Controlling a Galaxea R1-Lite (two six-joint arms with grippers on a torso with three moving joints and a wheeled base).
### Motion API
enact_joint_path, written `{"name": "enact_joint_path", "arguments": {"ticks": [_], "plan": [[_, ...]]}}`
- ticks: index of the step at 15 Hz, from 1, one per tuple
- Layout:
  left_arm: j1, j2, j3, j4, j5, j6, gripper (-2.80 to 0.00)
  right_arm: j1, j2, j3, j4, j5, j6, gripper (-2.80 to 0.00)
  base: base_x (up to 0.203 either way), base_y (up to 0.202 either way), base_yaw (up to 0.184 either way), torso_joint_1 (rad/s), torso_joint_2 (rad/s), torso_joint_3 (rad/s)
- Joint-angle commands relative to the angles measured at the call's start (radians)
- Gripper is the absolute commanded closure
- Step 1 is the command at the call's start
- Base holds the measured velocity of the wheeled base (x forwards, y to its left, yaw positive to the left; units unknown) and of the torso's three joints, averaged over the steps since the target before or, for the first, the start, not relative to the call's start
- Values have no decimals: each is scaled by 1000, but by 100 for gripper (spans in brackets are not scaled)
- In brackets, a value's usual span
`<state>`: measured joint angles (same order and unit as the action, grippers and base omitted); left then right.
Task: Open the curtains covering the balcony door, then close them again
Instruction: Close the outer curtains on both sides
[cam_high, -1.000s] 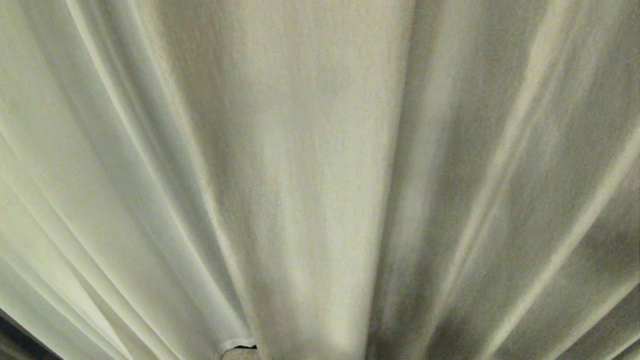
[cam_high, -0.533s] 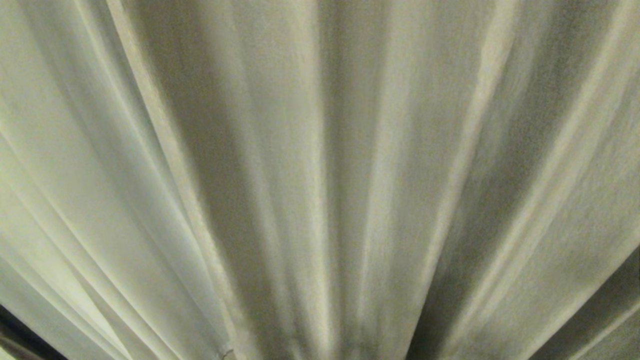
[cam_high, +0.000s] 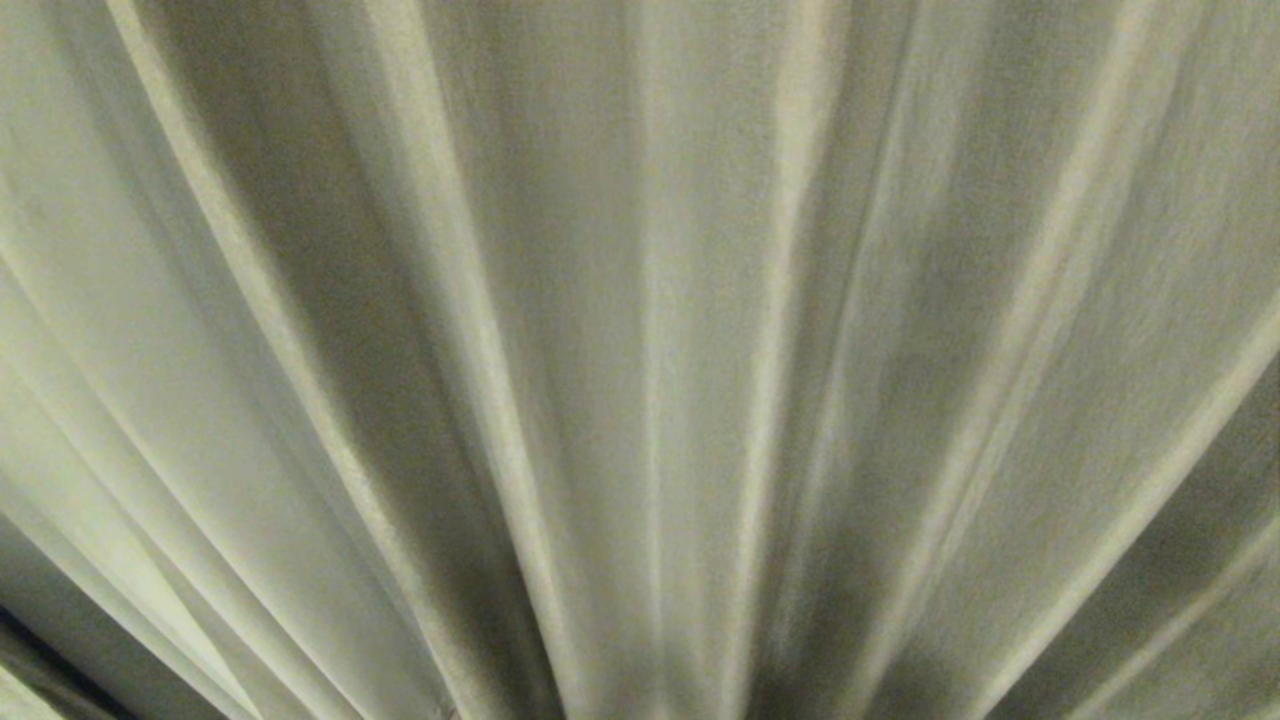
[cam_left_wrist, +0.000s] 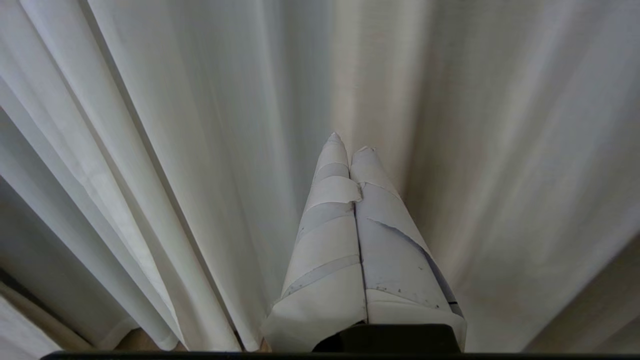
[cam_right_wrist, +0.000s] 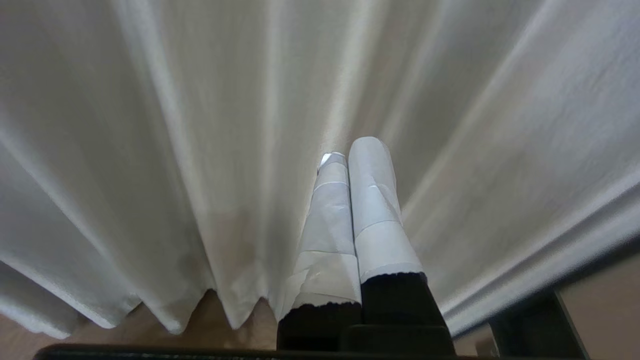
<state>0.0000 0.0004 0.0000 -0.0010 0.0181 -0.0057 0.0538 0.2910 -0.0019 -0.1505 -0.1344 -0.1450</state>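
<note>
The cream-white curtains (cam_high: 640, 360) fill the head view with vertical folds and hide the balcony door. Neither arm shows there. In the left wrist view my left gripper (cam_left_wrist: 349, 142) is shut, its tape-wrapped fingers (cam_left_wrist: 325, 240) pressed together, pointing at the curtains (cam_left_wrist: 150, 150) with no cloth between them. My right gripper (cam_right_wrist: 351, 148) is also shut and empty, close in front of the curtains (cam_right_wrist: 150, 125), above their hem.
Brown floor (cam_right_wrist: 210, 320) shows under the curtain hem in the right wrist view. A dark upright frame piece (cam_right_wrist: 530, 320) and a beige surface (cam_right_wrist: 600, 300) stand beside the curtain's edge. A dark strip (cam_high: 50, 670) shows at the head view's lower left corner.
Across the head frames the whole pattern of folds has slid to the left, and more narrow folds now crowd the middle. Neither arm enters that view.
</note>
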Motion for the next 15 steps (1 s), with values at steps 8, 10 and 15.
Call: {"name": "enact_joint_path", "arguments": {"ticks": [8, 10, 15], "plan": [[0, 0, 0, -1, 0, 1, 0, -47, -241, 0, 151, 191, -5, 0, 0, 0, 0, 0, 0, 0], [2, 0, 0, -1, -1, 0, 0, -48, -290, 0, 155, 190, -1, 0, 0, 0, 0, 0, 0, 0], [1, 0, 0, -1, -1, 0, 0, -48, -289, 0, 154, 188, 55, 0, 0, 0, 0, 0, 0, 0]]}}
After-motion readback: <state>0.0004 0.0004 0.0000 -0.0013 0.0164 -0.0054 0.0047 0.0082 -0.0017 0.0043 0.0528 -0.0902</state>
